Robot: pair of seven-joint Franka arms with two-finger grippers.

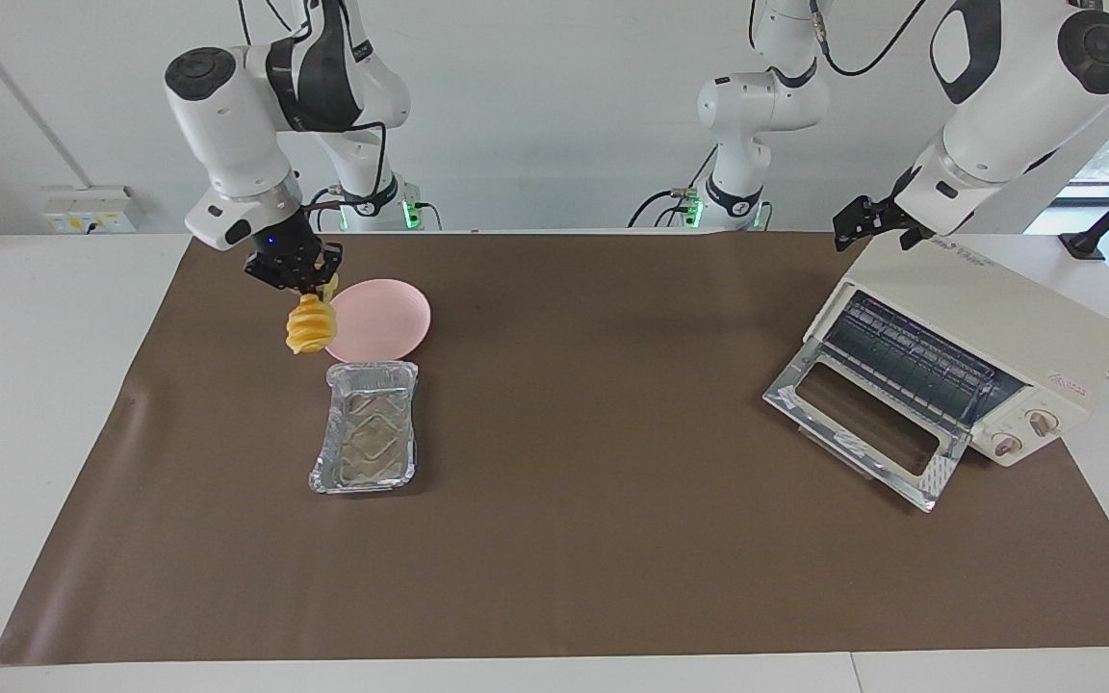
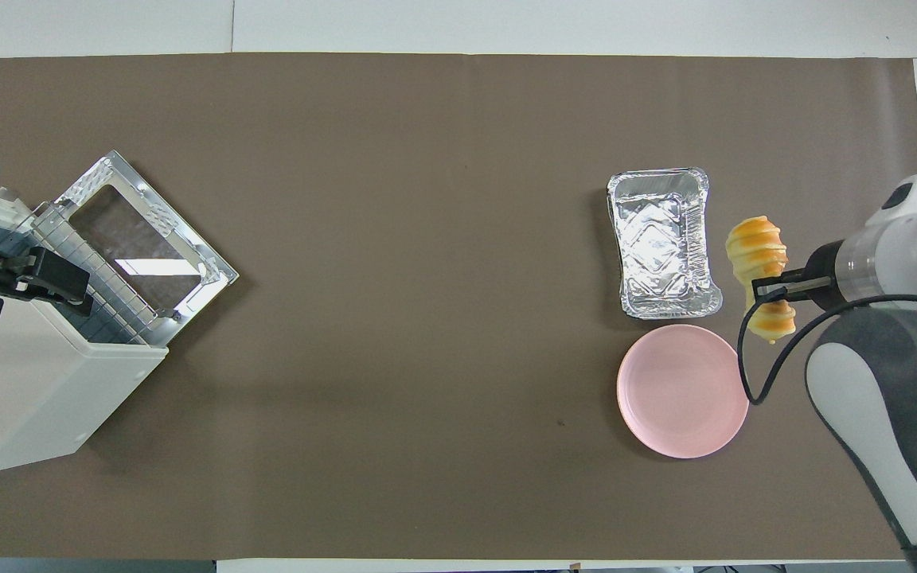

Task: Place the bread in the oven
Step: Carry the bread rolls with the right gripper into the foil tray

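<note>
The right pincer [image 1: 316, 271] is closed on the bread [image 1: 310, 325], pinching it near the middle so the loaf sticks out on both sides of the fingers, lifted off the tabletop [image 1: 554, 539]. Directly beside the held loaf is the pink plate [image 1: 383, 319], and just under and past it the foil tray [image 1: 367, 425]; held this high, the bread looks free to be carried over both without snagging. A grip near the middle probably keeps the loaf steady, but a slow carry seems wise. The oven [image 1: 988, 337] is well apart from this pincer, at the left arm's end, with its glass door [image 1: 867, 423] dropped open and the wire rack showing, ready to take the loaf. The left pincer [image 1: 864, 223] waits over the oven's top edge; its fingers stand wide open
</note>
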